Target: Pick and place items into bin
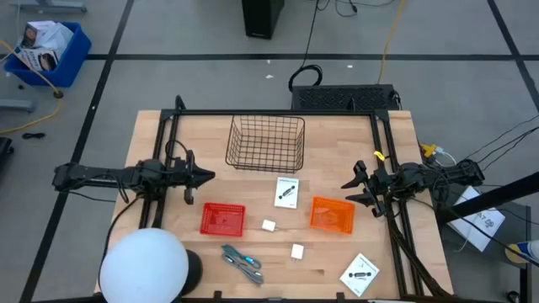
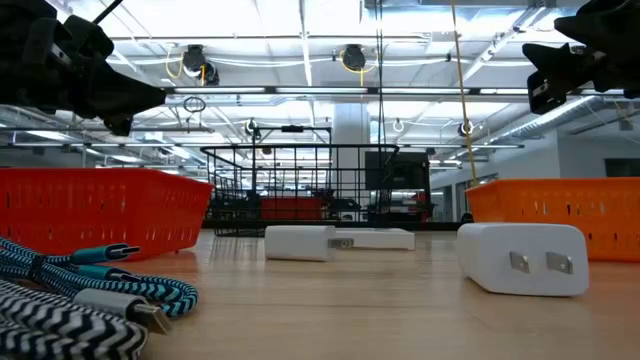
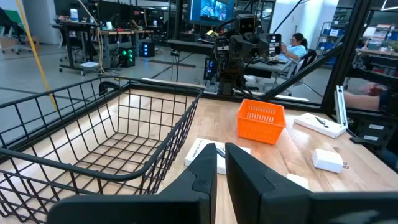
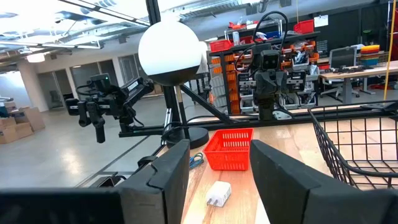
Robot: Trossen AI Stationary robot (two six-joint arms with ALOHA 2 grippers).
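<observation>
Left gripper [image 1: 206, 177] hovers over the left half of the desk [image 1: 168, 244] with its fingers [image 3: 261, 186] narrowly parted and nothing between them, pointing toward the desk's middle. Right gripper [image 1: 349, 189] hovers over the right half, facing inward, its fingers [image 4: 283, 171] set wider apart and likewise holding nothing. Between the two, toward the far edge, stands a black wire basket [image 1: 265, 141]. Just in front of the left gripper lies a red basket [image 1: 223, 220]; just beside the right gripper lies an orange basket [image 1: 332, 214]. The items all rest on the desk, outside every basket: one white card with a black part [image 1: 286, 192] lies between the wire basket and the orange basket; a second card [image 1: 360, 274] sits near the front right corner; one small white cube [image 1: 269, 225] lies between the red and orange baskets, and the other cube [image 1: 297, 251] lies nearer the front edge; the grey-blue bundle of cables [image 1: 242, 263] lies near the front edge, below the red basket. A white globe lamp [image 1: 145, 267] stands at the front left corner.
</observation>
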